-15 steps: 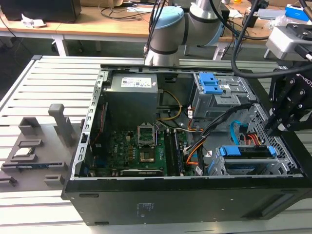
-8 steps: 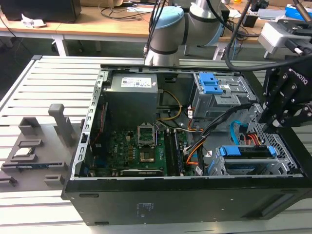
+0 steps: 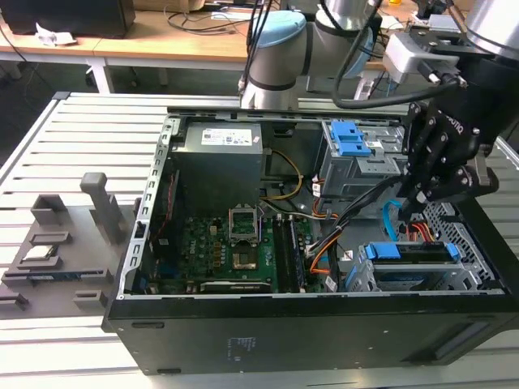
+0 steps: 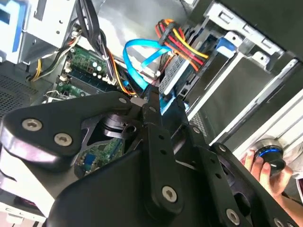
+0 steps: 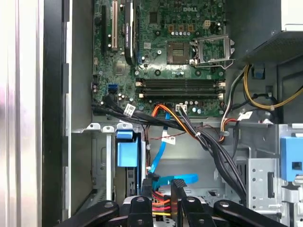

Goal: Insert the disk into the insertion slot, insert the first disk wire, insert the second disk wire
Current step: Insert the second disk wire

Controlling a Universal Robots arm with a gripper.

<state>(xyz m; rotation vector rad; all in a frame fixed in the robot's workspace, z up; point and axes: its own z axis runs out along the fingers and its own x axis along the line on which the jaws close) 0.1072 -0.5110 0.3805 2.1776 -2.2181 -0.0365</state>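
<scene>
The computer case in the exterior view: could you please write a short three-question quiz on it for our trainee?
1. True or false: the disk already sits in the silver cage.
2. The gripper is nearest to: A) the power supply, B) the disk's corner of the case, C) the grey tray outside the case.
3. Fill in: the flat cable looping beside the red and yellow wires is coloured ____.
Key: 1 true; 2 B; 3 light blue.

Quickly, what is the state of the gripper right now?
Black gripper: partly open near the light blue flat cable and the red-orange wire bundle; what it holds cannot be told.
</scene>
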